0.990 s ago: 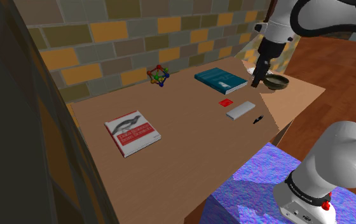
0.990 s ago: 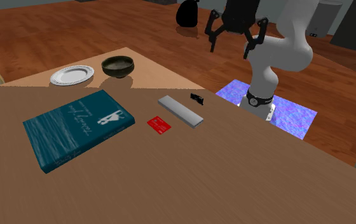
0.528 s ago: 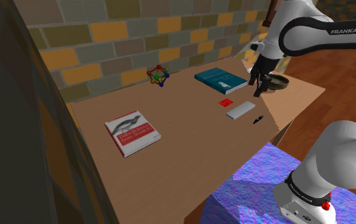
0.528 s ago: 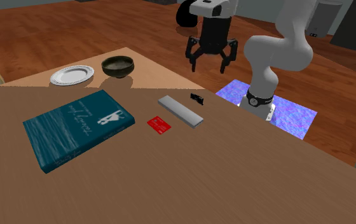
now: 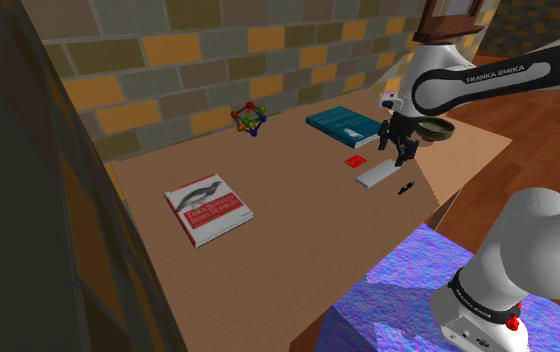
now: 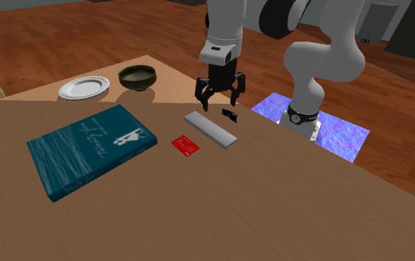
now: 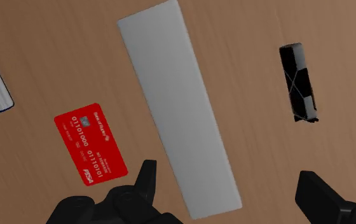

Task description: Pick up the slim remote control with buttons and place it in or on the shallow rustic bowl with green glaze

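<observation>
Remote [image 7: 180,108]: plain light grey.
Bowl [image 6: 137,77]: dark olive green.
Card [image 7: 90,144]: red, white lettering.
Small object [image 7: 299,83]: black, white marks.
Teal book [image 6: 91,148]: teal cover, white lettering.
Red book [image 5: 208,209]: white cover, dark drawing, red band and edge.
Plate [image 6: 84,87]: white.
Toy [image 5: 250,122]: red, green, yellow and blue.
Table [image 6: 198,207]: tan-brown wood grain.
Wall [image 5: 168,60]: grey, yellow and orange bricks.
Stand [image 5: 398,290]: mottled blue-violet.
Floor [image 6: 65,37]: reddish-brown planks.
Gripper [image 6: 218,96]: black.
Arm [image 5: 488,80]: white, dark joints.
</observation>
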Tool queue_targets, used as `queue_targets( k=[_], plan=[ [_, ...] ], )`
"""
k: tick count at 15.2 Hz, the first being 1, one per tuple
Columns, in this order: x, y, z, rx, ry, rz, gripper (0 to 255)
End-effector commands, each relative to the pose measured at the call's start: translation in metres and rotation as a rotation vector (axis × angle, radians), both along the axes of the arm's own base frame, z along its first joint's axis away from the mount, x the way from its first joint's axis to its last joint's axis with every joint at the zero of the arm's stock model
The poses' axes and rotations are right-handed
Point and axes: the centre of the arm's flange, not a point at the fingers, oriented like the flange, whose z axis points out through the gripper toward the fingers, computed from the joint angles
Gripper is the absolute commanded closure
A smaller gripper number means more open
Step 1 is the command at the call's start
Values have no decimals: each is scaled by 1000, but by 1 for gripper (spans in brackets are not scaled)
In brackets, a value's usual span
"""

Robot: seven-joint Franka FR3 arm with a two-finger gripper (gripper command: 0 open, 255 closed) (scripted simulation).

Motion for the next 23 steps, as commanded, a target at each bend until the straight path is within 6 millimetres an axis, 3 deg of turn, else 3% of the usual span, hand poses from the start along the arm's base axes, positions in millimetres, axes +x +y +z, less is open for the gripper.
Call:
queue_targets(
  k=[1,4,11,19,20,23],
  plan=[
    [10,-12,-21,-6,11,95,0],
    [26,-26,-49,-12,26,210,0],
    [27,-26,-86,-12,26,210,0],
    [27,-26,-89,-12,26,210,0],
    [27,-26,-89,-12,26,210,255],
    [27,-26,-89,-12,26,210,255]
  ],
)
